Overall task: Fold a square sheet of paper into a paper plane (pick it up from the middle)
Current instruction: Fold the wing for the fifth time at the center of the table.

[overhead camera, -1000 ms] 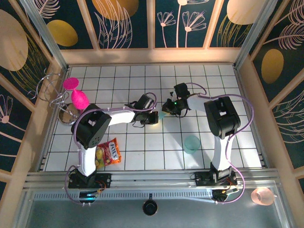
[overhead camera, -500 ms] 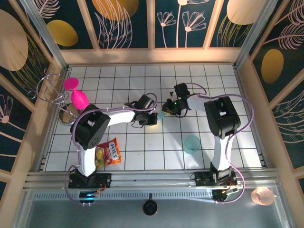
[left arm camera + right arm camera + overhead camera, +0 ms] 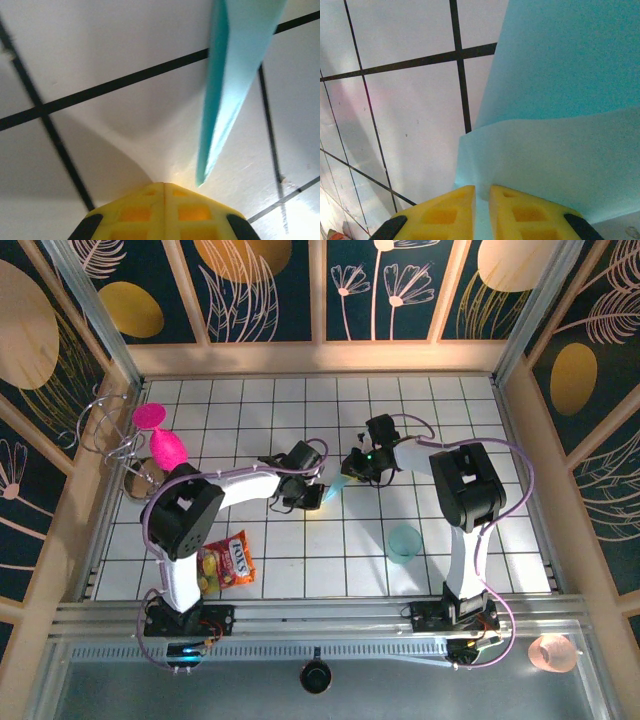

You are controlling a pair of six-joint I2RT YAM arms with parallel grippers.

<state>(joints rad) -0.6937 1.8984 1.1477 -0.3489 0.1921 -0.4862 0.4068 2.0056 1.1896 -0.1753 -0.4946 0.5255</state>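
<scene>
While in right end effector (image 3: 481, 192), paper plane (image 3: 560, 100) over white tiles (image 3: 415, 115).

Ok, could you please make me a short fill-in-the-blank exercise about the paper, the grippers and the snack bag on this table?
1. The folded paper is clamped by the gripper of the ____ arm.
2. The left gripper is shut, and its fingers are ____ in colour.
3. The snack bag lies near the base of the ____ arm.
Missing words: right; yellow; left.
</scene>
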